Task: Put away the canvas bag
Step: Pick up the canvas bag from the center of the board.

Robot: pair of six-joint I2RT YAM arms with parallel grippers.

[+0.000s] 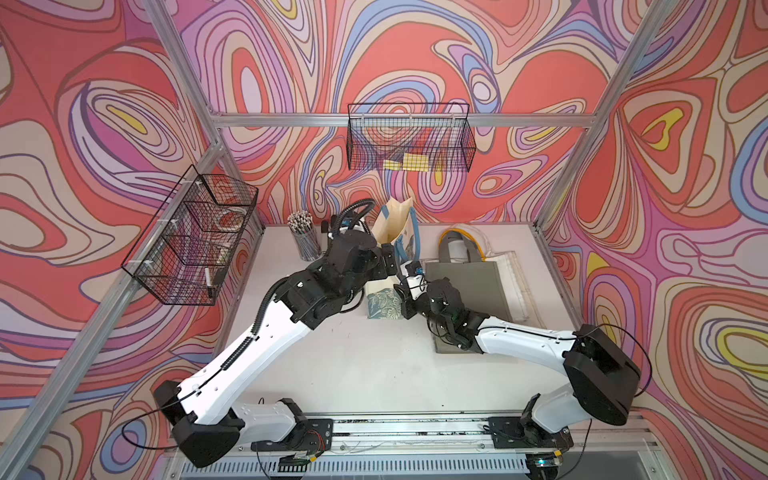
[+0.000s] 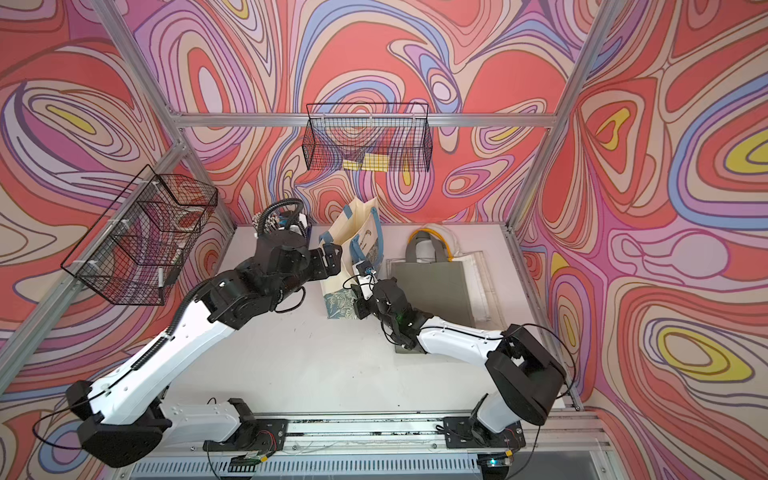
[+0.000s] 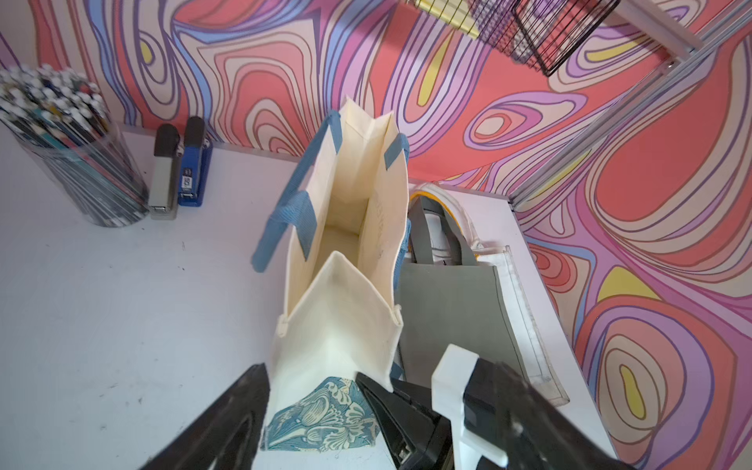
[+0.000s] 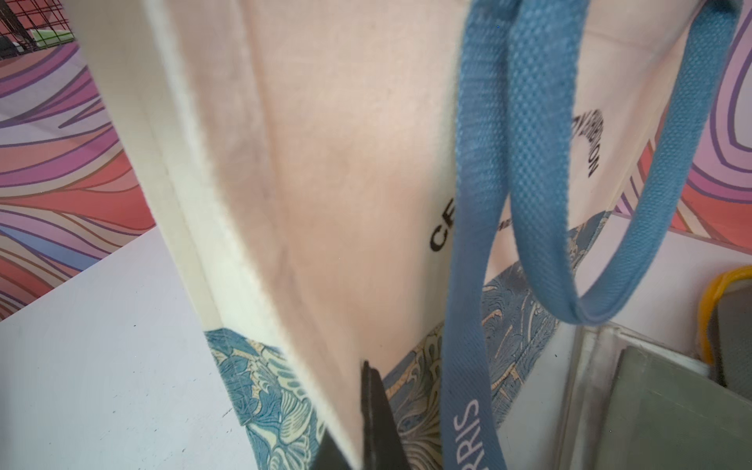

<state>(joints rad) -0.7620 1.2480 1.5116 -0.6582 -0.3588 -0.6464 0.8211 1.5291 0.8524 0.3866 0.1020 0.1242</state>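
Dark fingers (image 4: 378, 419) of the right pincer (image 4: 350, 407) sit closest to the right wrist lens. They are pressed together on the cream side wall of the canvas bag (image 4: 325, 162), just above its blue leaf-print base, with the fabric caught between them. Only this view shows the black lettering on the bag. It is partly covered by the hanging blue handle (image 4: 541, 162), whose own white letters run off the frame.

The left wrist view gives what that one cannot. The bag (image 3: 346, 195) stands upright on the table (image 3: 101, 305) with its mouth gaping. The left pincer (image 3: 310, 372) is spread wide, one finger on each side of the bag's near end, gripping nothing. Beside the bag on one side a grey bag (image 3: 447, 309) lies flat on other, pale cloth bags. On the bag's other side, apart from it, stand a cup of pencils (image 3: 69, 150) and two staplers (image 3: 191, 162).

Both top views place the bag (image 1: 395, 224) (image 2: 357, 224) between the two pincers. They also show whole the wire basket (image 1: 409, 139) on the wall above and behind the bag, of which the left wrist view catches only a corner. In them the left arm (image 1: 266, 332) hides most of the staplers. The right arm's own body makes it hard to see how its jaws stand.
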